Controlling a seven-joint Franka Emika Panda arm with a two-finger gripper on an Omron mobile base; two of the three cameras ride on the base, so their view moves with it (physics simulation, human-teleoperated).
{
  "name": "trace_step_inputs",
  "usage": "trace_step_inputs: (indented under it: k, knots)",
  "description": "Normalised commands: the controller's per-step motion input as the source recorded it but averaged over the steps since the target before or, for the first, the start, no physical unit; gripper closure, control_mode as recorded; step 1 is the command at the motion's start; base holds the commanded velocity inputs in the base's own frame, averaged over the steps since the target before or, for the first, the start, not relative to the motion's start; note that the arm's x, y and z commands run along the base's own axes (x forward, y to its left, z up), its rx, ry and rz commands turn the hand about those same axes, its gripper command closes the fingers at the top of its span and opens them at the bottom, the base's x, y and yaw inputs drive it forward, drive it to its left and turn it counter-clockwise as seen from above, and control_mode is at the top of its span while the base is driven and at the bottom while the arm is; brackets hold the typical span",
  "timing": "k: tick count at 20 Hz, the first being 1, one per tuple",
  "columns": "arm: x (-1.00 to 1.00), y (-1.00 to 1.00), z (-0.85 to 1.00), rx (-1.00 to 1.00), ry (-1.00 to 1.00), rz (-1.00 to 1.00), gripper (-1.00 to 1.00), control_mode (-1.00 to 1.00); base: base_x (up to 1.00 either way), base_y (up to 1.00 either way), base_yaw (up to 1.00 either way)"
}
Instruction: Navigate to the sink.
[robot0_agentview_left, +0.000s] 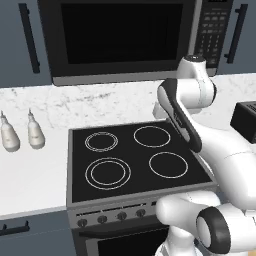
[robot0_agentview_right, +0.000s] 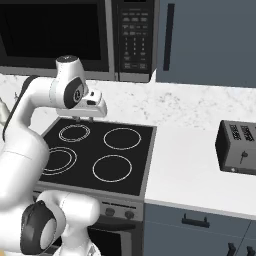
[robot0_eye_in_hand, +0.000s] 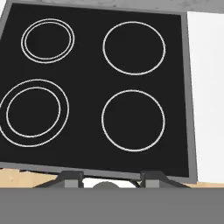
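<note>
Progress: I judge the drive to the sink as not finished. My base stands in front of the stovetop (robot0_agentview_left: 137, 161), a flat black one with four white ring burners, under the microwave (robot0_agentview_left: 125, 37).
What is left: I must still find the sink and bring the base to it; I cannot tell from here on which side it lies.
Surroundings: on the counter (robot0_agentview_right: 195, 170) to the right of the stovetop stands a dark toaster (robot0_agentview_right: 238, 146); to the left stand two pale bottles (robot0_agentview_left: 21, 132).
Sink against the hand: the hand hangs above the stovetop's back part, looking down on the burners, so the sink is somewhere away from it.
Gripper (robot0_eye_in_hand: 112, 178): the two dark finger tips stand apart, nothing between them, so I read it as open and empty.
</note>
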Motion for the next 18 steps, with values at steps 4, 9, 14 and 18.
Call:
trace_step_inputs:
  k: [4,9,14,18]
  knots:
    - [-0.2,-0.05,0.0,0.0,0.0,0.0,-1.0,-1.0,0.0,0.0,0.0]
    - [-0.91,-0.17,-0.32,0.0,-0.01,-0.01,-1.0,-1.0,0.0,0.0,0.0]
    - [-0.88,-0.07,-0.59,0.0,0.0,0.0,-1.0,-1.0,0.0,0.0,0.0]
    - [-0.34,0.0,-0.32,0.0,0.0,0.0,-1.0,1.0,-0.24,0.0,0.0]
